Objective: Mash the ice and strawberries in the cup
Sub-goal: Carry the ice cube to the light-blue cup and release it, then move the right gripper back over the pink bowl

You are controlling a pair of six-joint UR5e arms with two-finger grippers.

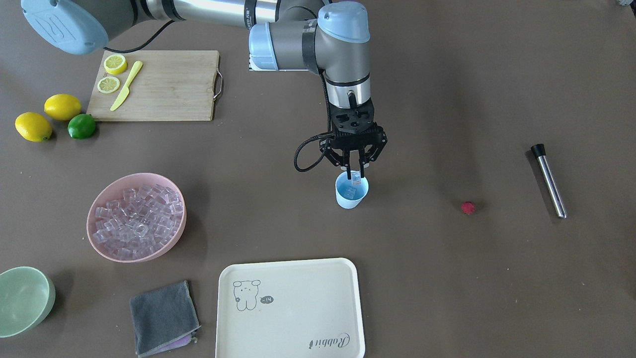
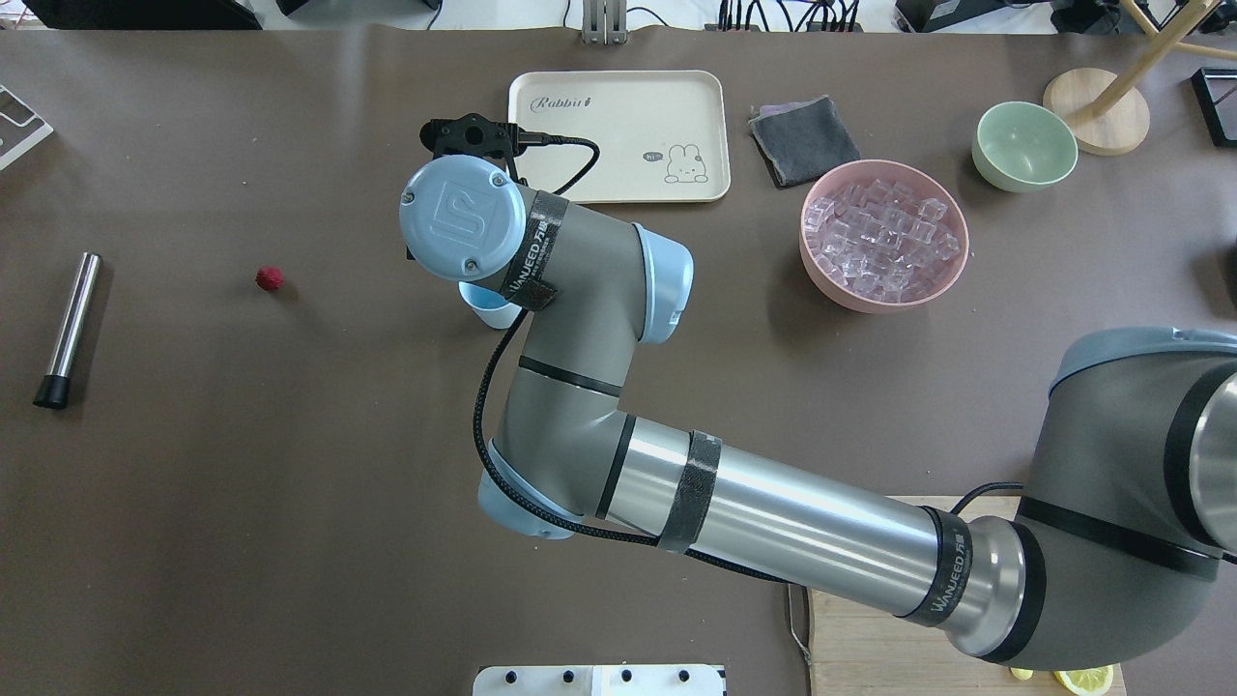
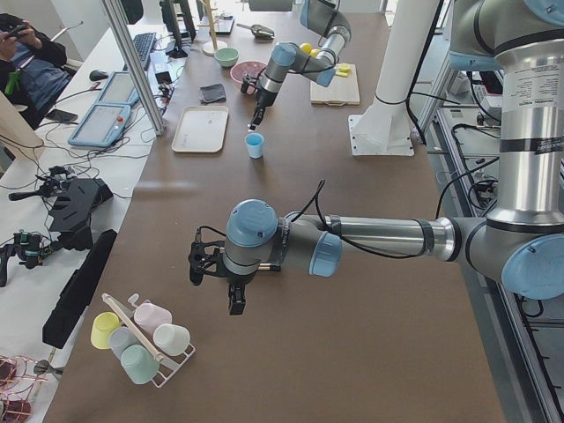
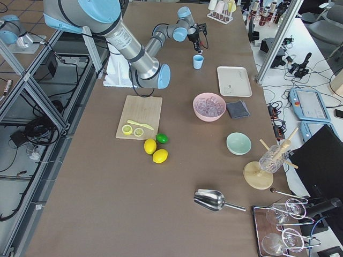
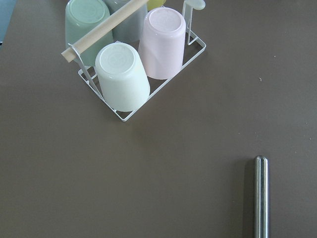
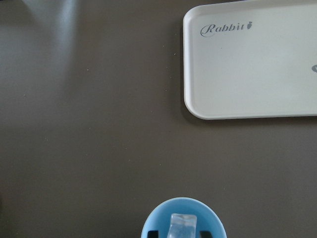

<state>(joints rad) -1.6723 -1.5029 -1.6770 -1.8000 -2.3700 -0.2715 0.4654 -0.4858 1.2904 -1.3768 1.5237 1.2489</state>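
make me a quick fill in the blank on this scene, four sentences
1. The right gripper holds an ice cube over the light-____ cup.
2. The strawberry lies on the table, not ____ the cup.
3. More ice fills the ____ bowl.
4. The cutting board carries ____ lemon halves and a yellow knife.
Missing words: blue, in, pink, two.
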